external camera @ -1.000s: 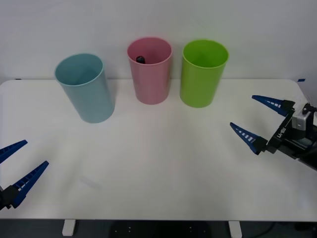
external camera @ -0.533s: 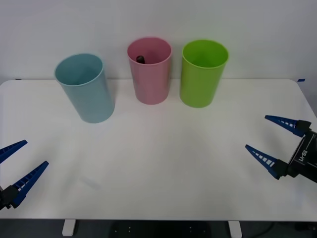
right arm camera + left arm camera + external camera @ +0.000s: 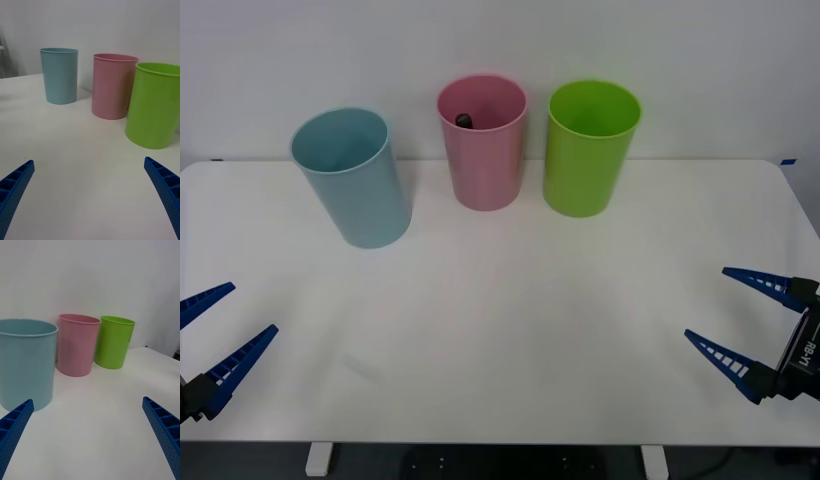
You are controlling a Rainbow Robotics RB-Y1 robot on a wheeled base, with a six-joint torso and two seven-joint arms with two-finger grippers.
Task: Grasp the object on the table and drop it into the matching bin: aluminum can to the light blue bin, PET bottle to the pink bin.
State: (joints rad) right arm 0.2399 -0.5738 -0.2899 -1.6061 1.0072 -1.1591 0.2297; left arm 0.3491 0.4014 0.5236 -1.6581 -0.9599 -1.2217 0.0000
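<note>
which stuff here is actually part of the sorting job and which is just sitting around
Part of the job:
- PET bottle, its dark cap showing inside the pink bin
- light blue bin
- table
- right gripper, open, near the table's right edge
- left gripper, open, at the left edge

Just there:
- lime green bin

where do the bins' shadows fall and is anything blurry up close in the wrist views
Front view: soft, even light, with faint shadows on the table beside the light blue bin, pink bin and green bin. Right wrist view: the right gripper fingers look sharp at the bottom corners, while the bins are slightly soft. Left wrist view: the left gripper fingers look sharp too.
</note>
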